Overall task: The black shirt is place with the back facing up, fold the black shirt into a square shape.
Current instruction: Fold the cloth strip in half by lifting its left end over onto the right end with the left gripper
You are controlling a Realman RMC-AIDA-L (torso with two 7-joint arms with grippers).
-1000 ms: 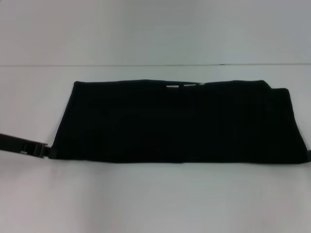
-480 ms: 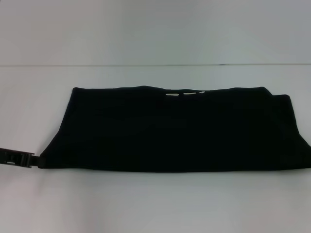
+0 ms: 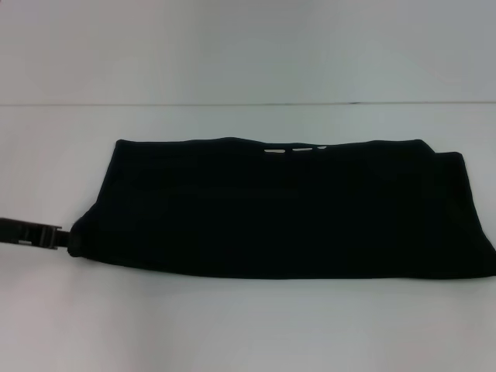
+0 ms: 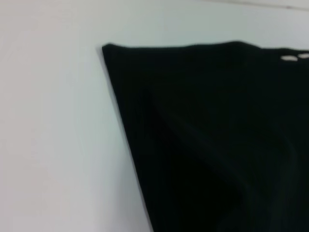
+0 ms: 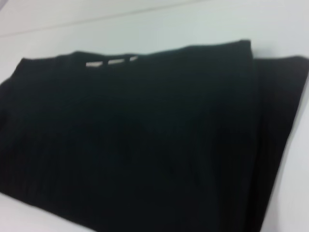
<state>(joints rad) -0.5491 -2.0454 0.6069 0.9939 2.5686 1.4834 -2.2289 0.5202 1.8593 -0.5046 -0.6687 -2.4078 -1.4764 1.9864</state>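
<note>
Left claw (image 3: 65,238) comes in low from the left edge of the head view, tip right at the near-left corner of the black shirt (image 3: 279,205). That corner looks slightly bunched against it, so my read is it's gripping the hem: it's clenched, though the tips blend into the black cloth.

Shirt lies flat on the white counter (image 3: 232,325) as a wide band, long axis left to right. Already folded lengthwise by the look of it, which explains the straight far edge and the small pale label marks (image 3: 294,149) showing there near the middle.

Right end shows a second layer stepping out past the top one, so the layers aren't flush there. Right claw isn't in any view; presumably off the right side, near that end.

Judgement: a corner hold on the left suits carrying that end across to the right, halving the band toward a square. Risk: layers slipping apart mid-carry.
</note>
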